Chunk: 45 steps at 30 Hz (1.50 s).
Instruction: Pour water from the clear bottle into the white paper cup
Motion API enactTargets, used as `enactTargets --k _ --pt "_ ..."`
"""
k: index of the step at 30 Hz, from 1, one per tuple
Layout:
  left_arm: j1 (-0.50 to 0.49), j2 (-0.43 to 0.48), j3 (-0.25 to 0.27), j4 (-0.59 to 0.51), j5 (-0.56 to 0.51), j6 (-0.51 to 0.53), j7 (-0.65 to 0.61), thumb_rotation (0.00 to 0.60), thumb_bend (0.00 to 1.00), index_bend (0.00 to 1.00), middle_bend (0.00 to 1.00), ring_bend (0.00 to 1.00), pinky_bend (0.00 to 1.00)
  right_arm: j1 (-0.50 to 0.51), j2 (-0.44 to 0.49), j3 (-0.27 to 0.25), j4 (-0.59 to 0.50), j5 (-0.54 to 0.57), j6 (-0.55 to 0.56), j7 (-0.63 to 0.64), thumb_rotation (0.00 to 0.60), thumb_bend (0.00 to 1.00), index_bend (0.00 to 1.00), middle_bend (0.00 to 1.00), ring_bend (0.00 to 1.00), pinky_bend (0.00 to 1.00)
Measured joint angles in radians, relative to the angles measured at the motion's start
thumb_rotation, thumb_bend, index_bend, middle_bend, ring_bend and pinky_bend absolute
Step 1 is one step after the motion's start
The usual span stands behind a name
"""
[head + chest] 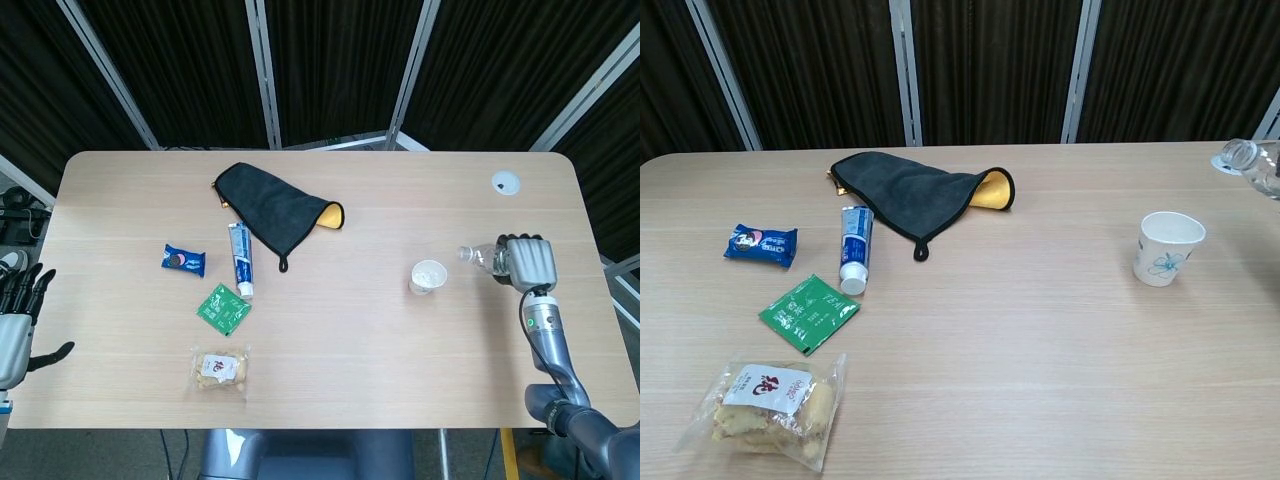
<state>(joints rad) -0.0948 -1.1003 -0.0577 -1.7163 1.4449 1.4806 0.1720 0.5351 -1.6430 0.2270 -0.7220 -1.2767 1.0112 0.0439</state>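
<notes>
The white paper cup point(428, 275) point(1167, 247) with a blue print stands upright on the right part of the table. To its right my right hand point(530, 262) holds the clear bottle point(482, 257) point(1252, 162) above the table. The bottle is tilted with its open neck toward the cup, off to the cup's right, and no water runs from it. In the chest view only the bottle's neck shows at the right edge. My left hand point(14, 320) hangs off the table's left edge, holding nothing, its fingers apart.
A dark cloth point(277, 207) with a yellow corner, a toothpaste tube point(239, 258), a blue snack packet point(184, 260), a green sachet point(223, 307) and a bag of biscuits point(221, 370) lie on the left half. A white disc is at the far right.
</notes>
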Motion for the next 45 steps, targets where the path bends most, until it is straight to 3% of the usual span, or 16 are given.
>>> enactTargets --k 11,18,24,30,38,45 --pt "0.003 0.006 0.005 -0.009 0.012 0.005 -0.006 0.6 0.01 0.0 0.0 0.0 0.0 -0.064 0.145 -0.008 -0.223 -0.044 0.016 0.381 0.6 0.66 0.53 0.64 0.59 0.45" --pt "0.007 0.01 0.014 -0.019 0.031 0.012 -0.007 0.6 0.01 0.0 0.0 0.0 0.0 -0.126 0.281 -0.095 -0.407 -0.208 0.094 0.711 0.6 0.67 0.53 0.64 0.59 0.45" --pt "0.009 0.012 0.019 -0.024 0.044 0.016 -0.008 0.6 0.01 0.0 0.0 0.0 0.0 -0.148 0.343 -0.197 -0.498 -0.354 0.157 0.896 0.6 0.68 0.54 0.64 0.59 0.45" --pt "0.009 0.01 0.02 -0.023 0.043 0.014 -0.006 0.6 0.01 0.0 0.0 0.0 0.0 -0.124 0.332 -0.255 -0.531 -0.435 0.156 0.94 0.6 0.69 0.54 0.64 0.59 0.45" --pt "0.005 0.01 0.015 -0.016 0.022 -0.001 -0.008 0.6 0.01 0.0 0.0 0.0 0.0 -0.087 0.227 -0.256 -0.531 -0.43 0.126 0.889 0.6 0.69 0.54 0.64 0.57 0.45" --pt "0.001 0.008 0.012 -0.007 0.007 -0.014 -0.011 0.6 0.01 0.0 0.0 0.0 0.0 -0.075 0.104 -0.244 -0.447 -0.403 0.131 0.825 0.6 0.69 0.54 0.64 0.57 0.46"
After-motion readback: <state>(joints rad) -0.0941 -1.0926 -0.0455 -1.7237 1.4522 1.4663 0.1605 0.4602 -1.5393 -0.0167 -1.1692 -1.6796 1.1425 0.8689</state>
